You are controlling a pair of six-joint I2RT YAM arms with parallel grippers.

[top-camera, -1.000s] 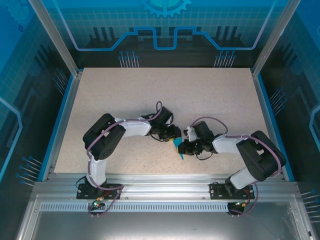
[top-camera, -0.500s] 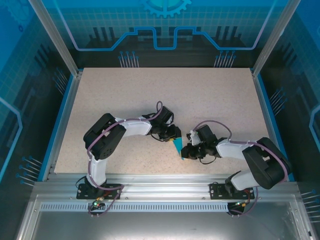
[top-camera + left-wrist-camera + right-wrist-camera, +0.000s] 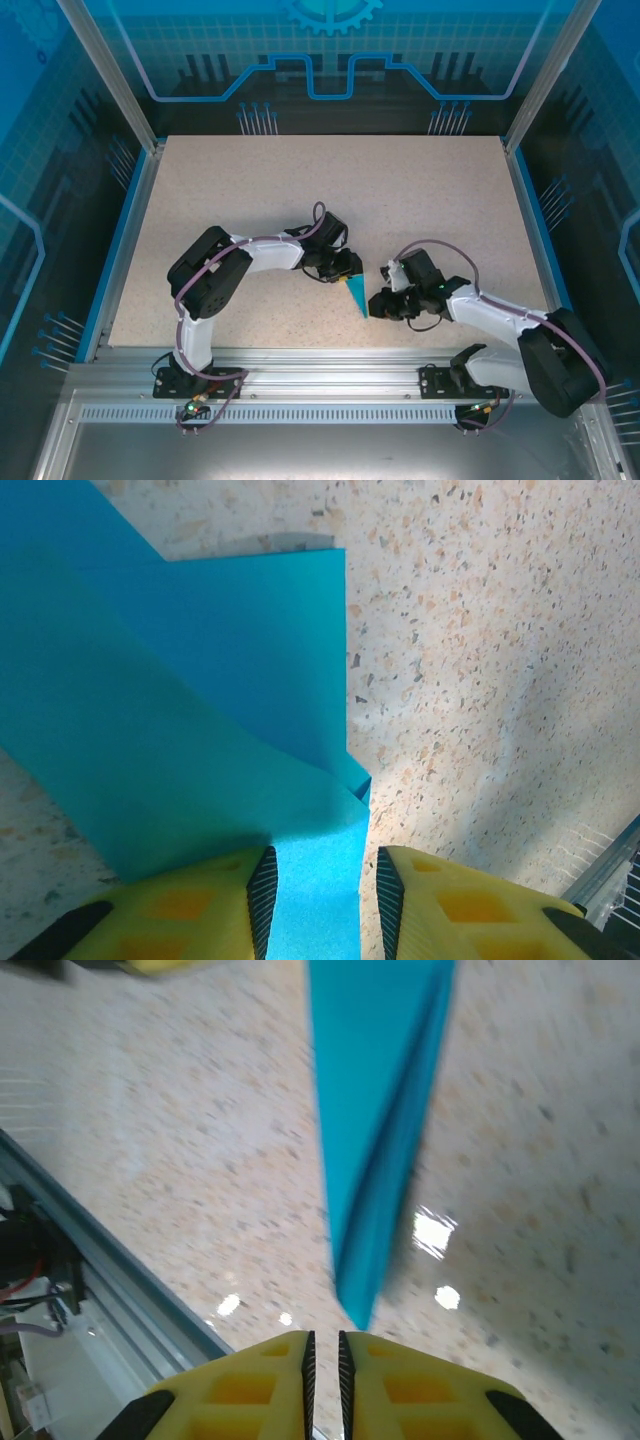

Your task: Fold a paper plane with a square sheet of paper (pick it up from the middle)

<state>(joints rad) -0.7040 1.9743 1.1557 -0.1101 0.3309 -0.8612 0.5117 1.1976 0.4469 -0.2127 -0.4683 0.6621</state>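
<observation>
The paper plane (image 3: pixel 355 296) is a narrow teal-blue dart lying on the speckled table, its tip pointing toward the near edge. My left gripper (image 3: pixel 345 275) stands over its wide end. In the left wrist view the folded paper (image 3: pixel 200 680) runs between the yellow fingers of the left gripper (image 3: pixel 320 855); it touches the left pad and a thin strip of table shows before the right pad. My right gripper (image 3: pixel 378 303) sits just right of the tip. In the right wrist view its jaws (image 3: pixel 323 1335) stand a narrow slit apart with nothing in them, the plane's tip (image 3: pixel 375 1110) just ahead.
The speckled tabletop (image 3: pixel 330 190) stretches wide behind both arms. An aluminium rail (image 3: pixel 320 362) runs along the near edge, close to the plane, and shows in the right wrist view (image 3: pixel 60 1250). Blue panels wall in the sides and back.
The right gripper has let go of the plane's tip and drawn back to the right, its arm stretching lower. The left gripper has stayed at the wide end.
</observation>
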